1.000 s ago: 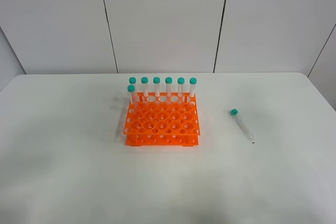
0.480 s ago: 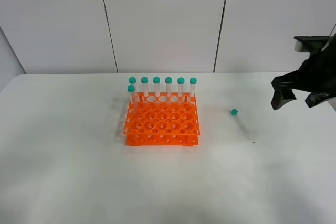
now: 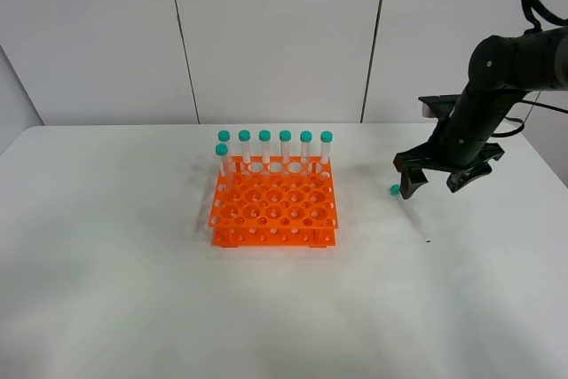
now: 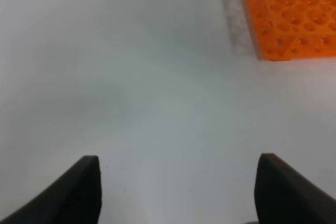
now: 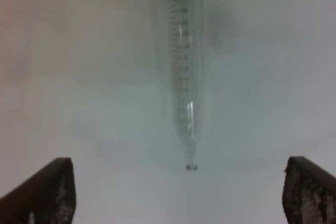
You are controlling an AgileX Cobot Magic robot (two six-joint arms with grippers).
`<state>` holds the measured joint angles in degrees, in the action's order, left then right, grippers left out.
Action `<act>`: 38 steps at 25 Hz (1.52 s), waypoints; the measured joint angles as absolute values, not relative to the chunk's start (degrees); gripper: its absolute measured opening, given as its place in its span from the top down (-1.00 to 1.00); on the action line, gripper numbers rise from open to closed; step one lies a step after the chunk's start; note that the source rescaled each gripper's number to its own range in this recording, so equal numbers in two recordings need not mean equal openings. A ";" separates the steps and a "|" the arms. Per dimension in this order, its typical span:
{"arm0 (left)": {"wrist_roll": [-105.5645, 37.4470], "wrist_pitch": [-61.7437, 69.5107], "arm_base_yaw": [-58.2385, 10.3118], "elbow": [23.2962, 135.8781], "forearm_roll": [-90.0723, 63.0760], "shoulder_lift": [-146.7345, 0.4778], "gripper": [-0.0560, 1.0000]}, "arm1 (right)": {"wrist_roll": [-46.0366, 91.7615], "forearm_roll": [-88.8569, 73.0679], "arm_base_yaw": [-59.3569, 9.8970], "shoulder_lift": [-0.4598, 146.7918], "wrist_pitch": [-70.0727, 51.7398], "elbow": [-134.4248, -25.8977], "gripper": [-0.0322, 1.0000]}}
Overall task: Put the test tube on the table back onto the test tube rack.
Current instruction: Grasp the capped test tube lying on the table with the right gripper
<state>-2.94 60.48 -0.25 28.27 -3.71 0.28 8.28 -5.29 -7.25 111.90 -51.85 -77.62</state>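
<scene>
Spread right end effector [image 3: 433, 188] above test tube [image 3: 411, 215] (rack [image 3: 273, 206] well apart).

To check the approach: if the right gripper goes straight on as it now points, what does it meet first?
Probably the test tube lying on the white table, centred ahead of the open right gripper; nothing else shows between. Depth is unclear.
</scene>
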 joint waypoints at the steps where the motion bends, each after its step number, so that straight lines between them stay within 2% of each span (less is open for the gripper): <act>1: -2.94 60.48 -0.25 28.27 -3.71 0.28 -0.50 | 8.20 -5.29 -7.25 112.89 -51.78 -78.37 -0.71; 13: -2.94 60.48 -0.25 28.27 -3.71 0.28 -0.50 | 6.78 -4.66 -7.25 122.96 -46.37 -79.60 -0.71; 38: -2.94 60.48 -0.25 28.27 -3.71 0.28 -0.50 | 8.65 -3.51 -7.25 123.28 -44.58 -79.60 -0.71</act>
